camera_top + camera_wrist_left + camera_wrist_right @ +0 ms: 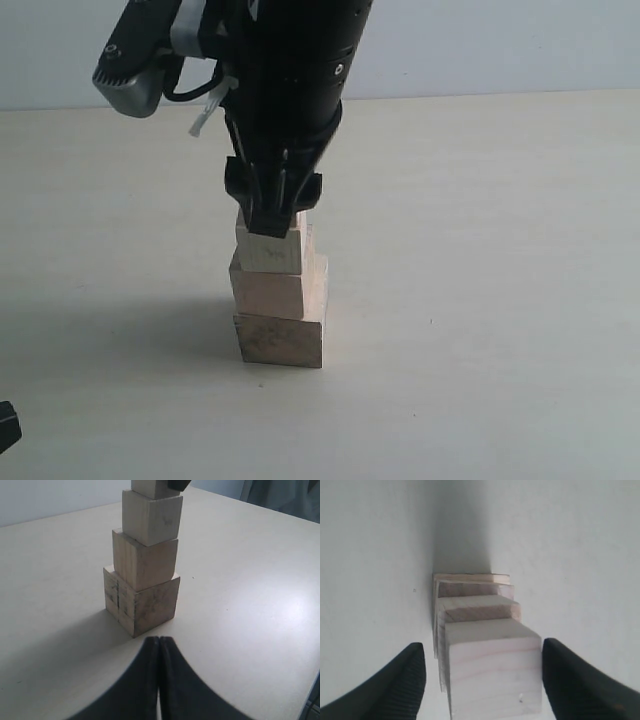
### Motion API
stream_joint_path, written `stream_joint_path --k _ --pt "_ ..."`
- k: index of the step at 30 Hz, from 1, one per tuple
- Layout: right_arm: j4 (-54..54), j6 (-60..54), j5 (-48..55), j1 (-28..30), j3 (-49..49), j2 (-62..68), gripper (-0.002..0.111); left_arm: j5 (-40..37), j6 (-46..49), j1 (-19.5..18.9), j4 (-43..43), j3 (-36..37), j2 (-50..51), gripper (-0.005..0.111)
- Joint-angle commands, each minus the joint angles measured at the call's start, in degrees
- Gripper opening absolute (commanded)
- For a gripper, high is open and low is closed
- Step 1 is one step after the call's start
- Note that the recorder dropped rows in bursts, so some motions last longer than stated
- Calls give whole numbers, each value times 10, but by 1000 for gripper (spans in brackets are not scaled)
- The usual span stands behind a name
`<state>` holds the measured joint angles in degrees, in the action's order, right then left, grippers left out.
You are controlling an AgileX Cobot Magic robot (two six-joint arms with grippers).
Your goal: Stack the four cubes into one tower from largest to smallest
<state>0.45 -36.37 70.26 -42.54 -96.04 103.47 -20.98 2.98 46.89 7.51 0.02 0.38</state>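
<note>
The four cubes stand as one tower of pale wood. The largest cube (pixel 280 342) (pixel 142 602) is on the table. A smaller cube (pixel 268 292) (pixel 145 560) sits on it, then a third cube (pixel 268 252) (pixel 151 517). The smallest cube (pixel 149 487) (pixel 492 670) is on top, hidden behind the fingers in the exterior view. My right gripper (pixel 275 220) (pixel 482 645) comes down from above and stands open around that top cube, with a gap at only one finger. My left gripper (pixel 160 642) is shut and empty, away from the tower.
The pale table (pixel 500 300) runs out on every side of the tower to a grey wall behind. A dark part of the left arm (pixel 6 425) shows at the lower left edge of the exterior view.
</note>
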Motion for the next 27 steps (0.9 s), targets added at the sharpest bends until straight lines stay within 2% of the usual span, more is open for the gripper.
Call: stream_joint_path --k 1,11,18,23,27 --pt "-13 -6 -3 -1 -3 -15 64 5 -1 -1 3 0 -4 0" --pt "-39 -15 -3 -1 -3 -47 64 5 -1 -1 3 0 -4 0" --pt "-40 -9 -5 -1 -3 -118 64 5 -1 -1 3 0 -4 0" --pt "-24 72 -3 -1 1 -180 64 5 0 -1 3 0 -4 0" --pt "-14 115 -3 2 58 -249 60 5 0 -1 3 0 -4 0"
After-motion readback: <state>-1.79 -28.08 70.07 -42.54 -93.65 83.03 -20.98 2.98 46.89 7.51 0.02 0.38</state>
